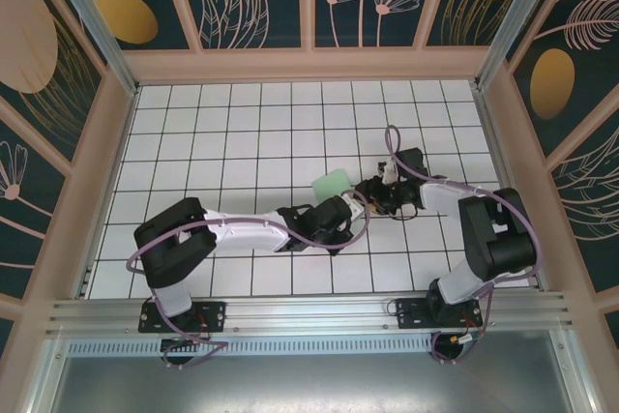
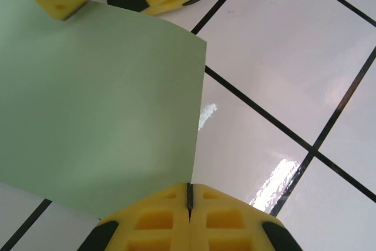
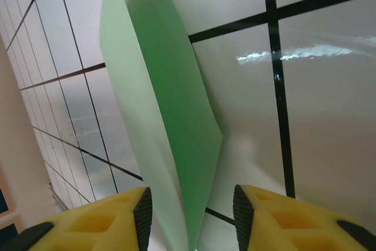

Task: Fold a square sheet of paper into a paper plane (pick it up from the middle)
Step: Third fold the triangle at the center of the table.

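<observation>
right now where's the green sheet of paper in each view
top external: sheet of paper near the middle
left wrist: left half, pinched by the left hand
right wrist: upright, centre-left, inside the open right hand
shared landmark: black grid lines

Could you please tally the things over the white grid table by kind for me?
thin pale mint-green paper sheet: 1
yellow-padded claws: 2, left claw and right claw
black-and-white robot arms: 2, left arm and right arm
total: 5
</observation>
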Robot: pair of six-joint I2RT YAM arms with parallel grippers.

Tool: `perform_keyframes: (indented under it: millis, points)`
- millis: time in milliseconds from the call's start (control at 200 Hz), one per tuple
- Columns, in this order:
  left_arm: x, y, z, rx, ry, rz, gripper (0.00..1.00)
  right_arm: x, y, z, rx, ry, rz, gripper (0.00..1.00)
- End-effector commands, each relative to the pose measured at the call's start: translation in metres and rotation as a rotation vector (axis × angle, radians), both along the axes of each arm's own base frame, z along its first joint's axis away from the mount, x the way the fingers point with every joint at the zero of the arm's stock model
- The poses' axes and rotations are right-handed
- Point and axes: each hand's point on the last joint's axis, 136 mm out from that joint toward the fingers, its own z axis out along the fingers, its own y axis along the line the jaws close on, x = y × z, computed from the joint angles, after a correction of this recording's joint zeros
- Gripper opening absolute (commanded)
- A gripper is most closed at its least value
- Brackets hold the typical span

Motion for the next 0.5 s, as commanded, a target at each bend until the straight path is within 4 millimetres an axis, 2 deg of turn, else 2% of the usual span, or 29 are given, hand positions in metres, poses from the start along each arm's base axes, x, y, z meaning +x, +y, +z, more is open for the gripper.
perform_keyframes:
  millis: [0,140,160,210,245,350,450,495]
  points:
    - [0.002,-0.001,0.014,-0.035,-0.023,-0.014,0.0,0.012,0.016,0.015,0.047,-0.05,0.045,0.38]
    - [0.002,0.002,0.014,-0.02,-0.036,-0.017,0.01,0.013,0.02,0.015,0.052,-0.043,0.055,0.3]
    - [0.0,0.009,0.006,0.003,-0.028,-0.016,0.01,0.013,0.02,0.015,0.052,-0.042,0.054,0.29]
    - [0.0,0.011,0.006,0.008,-0.034,-0.009,0.02,0.013,0.02,0.015,0.049,-0.042,0.051,0.29]
    - [0.001,0.012,0.007,0.01,-0.038,-0.008,0.02,0.013,0.02,0.016,0.046,-0.041,0.047,0.24]
    - [0.002,0.017,0.006,0.02,-0.051,0.006,0.06,0.013,0.019,0.016,0.045,-0.03,0.022,0.19]
    - [0.003,0.019,0.006,0.027,-0.054,0.014,0.08,0.012,0.022,0.017,0.056,-0.018,0.003,0.1]
    - [0.005,0.019,0.007,0.025,-0.058,0.021,0.12,0.012,0.023,0.017,0.06,-0.016,-0.01,0.06]
